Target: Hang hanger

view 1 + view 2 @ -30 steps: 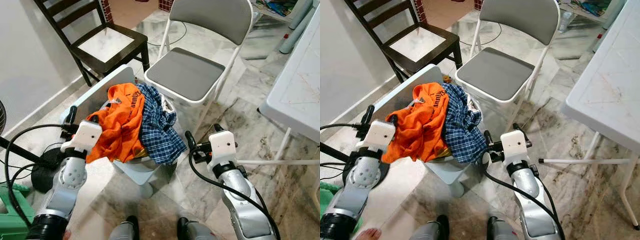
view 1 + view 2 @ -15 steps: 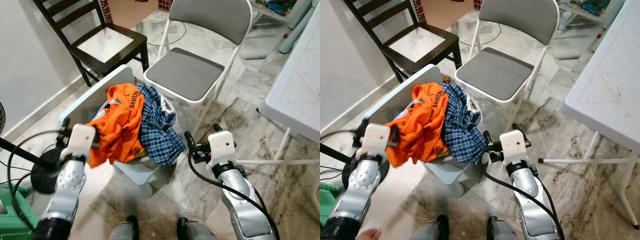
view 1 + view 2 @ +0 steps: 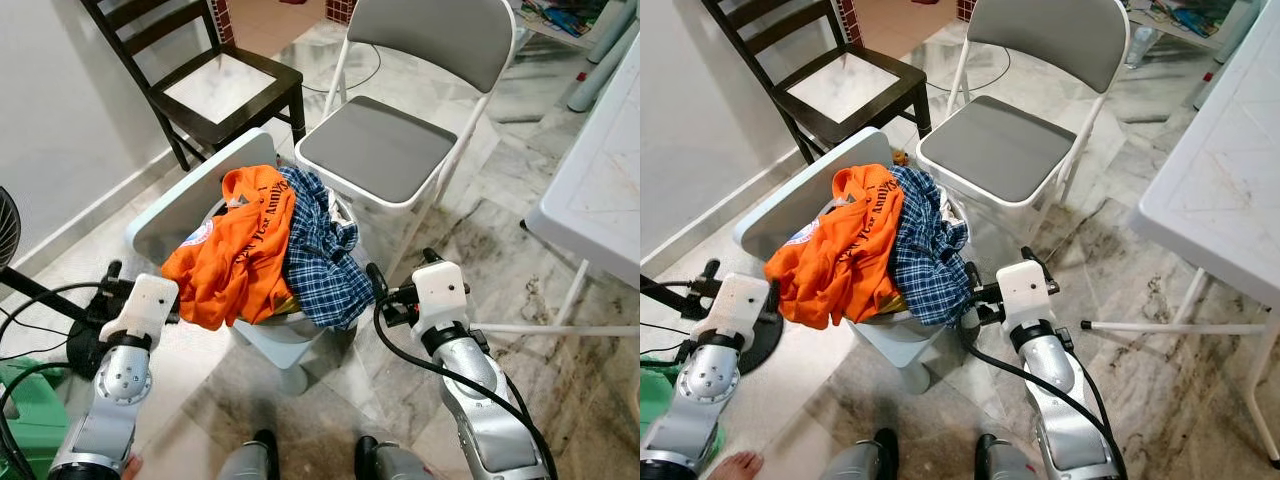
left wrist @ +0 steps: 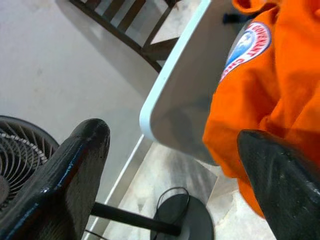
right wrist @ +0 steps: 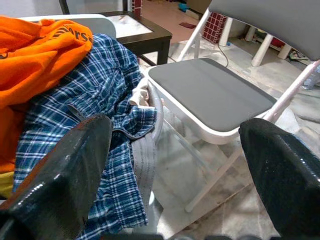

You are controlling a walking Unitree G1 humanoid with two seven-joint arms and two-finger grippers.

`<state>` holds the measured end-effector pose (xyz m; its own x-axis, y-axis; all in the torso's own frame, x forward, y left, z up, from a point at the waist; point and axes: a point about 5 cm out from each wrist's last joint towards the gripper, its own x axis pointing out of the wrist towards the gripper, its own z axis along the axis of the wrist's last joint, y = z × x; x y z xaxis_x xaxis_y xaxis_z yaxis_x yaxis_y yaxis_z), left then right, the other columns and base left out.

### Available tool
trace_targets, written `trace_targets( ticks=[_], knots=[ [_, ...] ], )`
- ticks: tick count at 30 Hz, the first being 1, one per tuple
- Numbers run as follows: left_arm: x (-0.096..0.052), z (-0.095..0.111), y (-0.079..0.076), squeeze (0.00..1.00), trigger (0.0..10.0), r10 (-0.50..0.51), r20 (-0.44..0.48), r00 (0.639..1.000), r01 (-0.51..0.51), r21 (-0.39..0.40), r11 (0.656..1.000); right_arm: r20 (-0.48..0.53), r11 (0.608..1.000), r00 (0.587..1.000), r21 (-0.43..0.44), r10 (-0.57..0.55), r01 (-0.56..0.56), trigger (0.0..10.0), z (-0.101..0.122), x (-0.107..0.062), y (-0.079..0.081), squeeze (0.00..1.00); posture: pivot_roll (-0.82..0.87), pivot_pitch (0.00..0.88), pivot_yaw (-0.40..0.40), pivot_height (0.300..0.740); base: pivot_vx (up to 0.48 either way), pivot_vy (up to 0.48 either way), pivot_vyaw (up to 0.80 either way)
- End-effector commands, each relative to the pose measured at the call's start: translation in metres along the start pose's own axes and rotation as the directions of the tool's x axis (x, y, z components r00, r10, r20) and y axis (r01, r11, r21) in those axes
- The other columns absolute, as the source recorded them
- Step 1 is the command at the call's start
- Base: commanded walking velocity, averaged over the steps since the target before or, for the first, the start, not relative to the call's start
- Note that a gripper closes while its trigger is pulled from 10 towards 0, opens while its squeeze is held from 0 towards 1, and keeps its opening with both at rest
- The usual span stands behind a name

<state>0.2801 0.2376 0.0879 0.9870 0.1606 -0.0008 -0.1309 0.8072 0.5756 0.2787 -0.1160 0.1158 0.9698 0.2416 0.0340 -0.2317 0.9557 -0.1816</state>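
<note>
A pale laundry basket (image 3: 287,342) stands in front of me with its lid (image 3: 190,200) tipped up behind it. An orange shirt (image 3: 240,255) and a blue plaid shirt (image 3: 318,255) hang over its rim. My left gripper (image 3: 104,290) is open and holds nothing, low and to the left of the orange shirt (image 4: 270,95), apart from it. My right gripper (image 3: 400,268) is open just right of the plaid shirt (image 5: 95,100), with nothing between its fingers. I can make out no hanger.
A grey folding chair (image 3: 385,150) stands right behind the basket, with a dark wooden chair (image 3: 225,85) to its left. A white table (image 3: 600,190) runs along the right. A fan's stand and base (image 3: 85,345), cables and a green object (image 3: 30,415) crowd the left floor.
My left gripper has drawn back down and to the left, away from the orange shirt, which now hangs free over the basket. The right arm has barely moved.
</note>
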Motion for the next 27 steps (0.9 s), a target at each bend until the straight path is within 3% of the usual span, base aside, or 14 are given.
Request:
trace_targets(
  ticks=[1, 3, 5, 8, 10, 16, 21, 27],
  knots=[
    [-0.007, 0.001, -0.007, 1.0, 10.0, -0.057, 0.022, 0.998, 0.058, -0.027, 0.998, -0.02, 1.0, 1.0, 0.003, 0.013, -0.013, 10.0, -0.005, -0.001, 0.003, 0.0, 0.07, 0.26, 0.026, 0.74, 0.0, 0.0, 0.0],
    [-0.009, 0.007, -0.012, 1.0, 10.0, -0.087, 0.057, 0.995, 0.09, -0.063, 0.994, -0.019, 1.0, 1.0, 0.002, 0.015, -0.014, 10.0, -0.005, -0.001, 0.004, 0.0, 0.07, 0.26, 0.027, 0.74, 0.0, 0.0, 0.0],
    [-0.009, 0.022, -0.015, 1.0, 10.0, -0.096, 0.152, 0.984, 0.103, -0.037, 0.994, -0.019, 1.0, 1.0, 0.0, 0.012, -0.012, 10.0, -0.006, -0.001, 0.003, 0.0, 0.07, 0.26, 0.028, 0.74, 0.0, 0.0, 0.0],
    [-0.008, 0.031, -0.015, 1.0, 10.0, -0.088, 0.192, 0.977, 0.095, -0.03, 0.995, -0.019, 1.0, 1.0, -0.002, 0.01, -0.01, 10.0, -0.006, -0.001, 0.002, 0.0, 0.07, 0.258, 0.029, 0.74, 0.0, 0.0, 0.0],
    [-0.001, 0.045, -0.015, 1.0, 10.0, -0.072, 0.234, 0.97, 0.087, -0.057, 0.995, -0.019, 1.0, 1.0, -0.003, 0.006, -0.006, 10.0, -0.006, -0.002, 0.001, 0.0, 0.06, 0.257, 0.027, 0.74, 0.0, 0.0, 0.0],
    [0.025, 0.053, -0.017, 1.0, 10.0, -0.059, 0.192, 0.98, 0.093, -0.173, 0.981, -0.015, 1.0, 1.0, -0.006, 0.003, -0.004, 10.0, -0.005, -0.001, 0.001, 0.0, 0.06, 0.263, 0.021, 0.74, 0.0, 0.0, 0.0],
    [0.05, 0.059, -0.027, 1.0, 10.0, -0.102, 0.11, 0.989, 0.135, -0.358, 0.924, -0.017, 1.0, 1.0, -0.009, 0.003, -0.003, 10.0, -0.005, -0.002, 0.001, 0.0, 0.04, 0.268, 0.02, 0.74, 0.0, 0.0, 0.0],
    [0.059, 0.068, -0.039, 1.0, 10.0, -0.168, 0.13, 0.977, 0.208, -0.422, 0.883, -0.018, 1.0, 1.0, -0.011, -0.001, 0.001, 10.0, -0.004, -0.004, 0.001, 0.0, 0.02, 0.271, 0.022, 0.74, 0.0, 0.0, 0.0]
  ],
)
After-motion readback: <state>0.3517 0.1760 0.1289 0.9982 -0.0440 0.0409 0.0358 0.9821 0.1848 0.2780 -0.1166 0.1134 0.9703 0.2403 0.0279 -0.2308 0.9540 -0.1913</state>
